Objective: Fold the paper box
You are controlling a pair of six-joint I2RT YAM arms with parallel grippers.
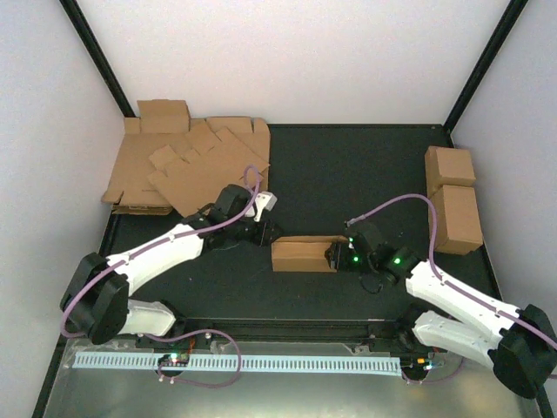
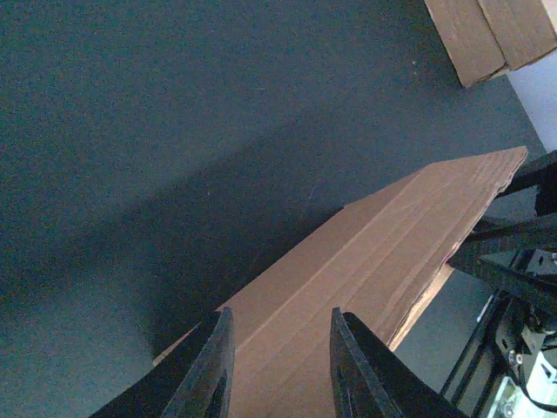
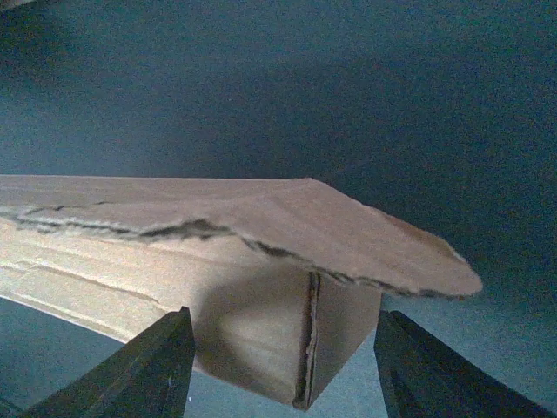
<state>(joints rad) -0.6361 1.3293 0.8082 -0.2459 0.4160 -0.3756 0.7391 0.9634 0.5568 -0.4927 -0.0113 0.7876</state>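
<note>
The paper box (image 1: 303,255) lies mid-table as a small long brown box, its long side running left to right. My left gripper (image 1: 265,235) is at its left end; in the left wrist view the box (image 2: 383,252) stretches away under my left gripper (image 2: 280,353), whose jaws stand apart over its top panel. My right gripper (image 1: 335,255) is at the right end. In the right wrist view the box end (image 3: 287,331), with a raised top flap, sits between the wide-open jaws of my right gripper (image 3: 283,366), touching neither finger.
A heap of flat cardboard sheets (image 1: 187,165) lies at the back left. Two brown cardboard cuboids (image 1: 452,196) stand along the right edge and also show in the left wrist view (image 2: 492,35). Dark mat covers the table.
</note>
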